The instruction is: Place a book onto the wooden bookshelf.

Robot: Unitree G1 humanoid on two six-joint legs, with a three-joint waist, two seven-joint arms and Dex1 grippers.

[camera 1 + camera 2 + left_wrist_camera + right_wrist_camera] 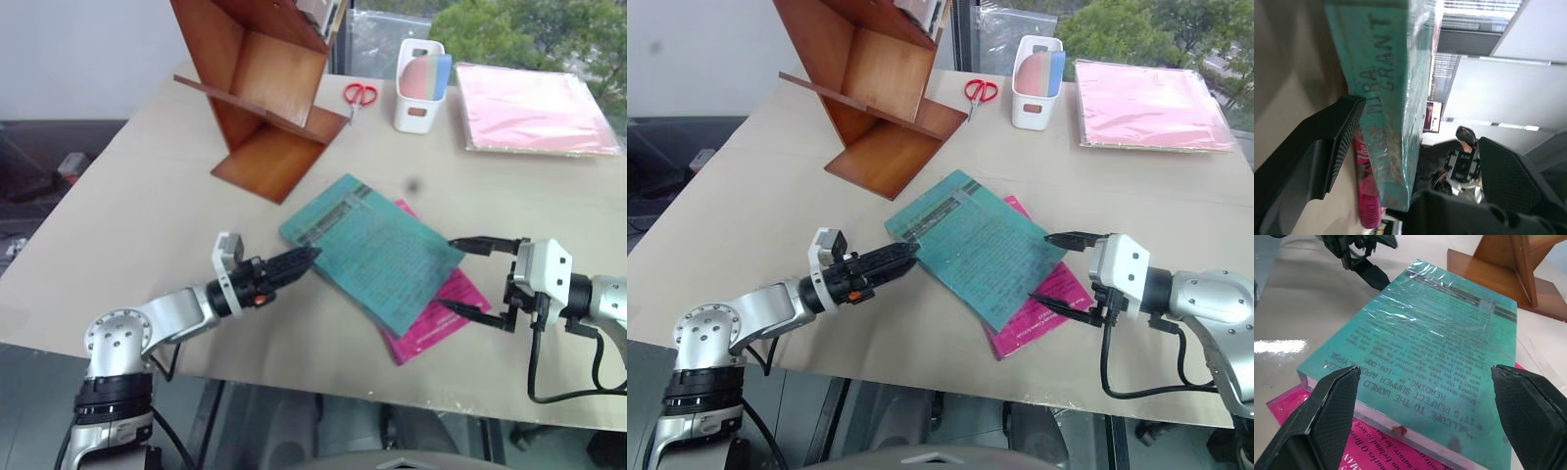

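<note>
Two spread claws, left claw (306, 258) and right claw (468, 277), flank the book (372, 248).

The book (1415, 357) has big dark words on its green cover: "WELCOME TO THE WORLD", "IT'S PERFECT" and "SUMMER READING". The small words under them are too tiny to read. Its spine (1383, 93) says "GRANT". The pink book (1396, 455) under it has words too, but too little shows to read them.
</note>
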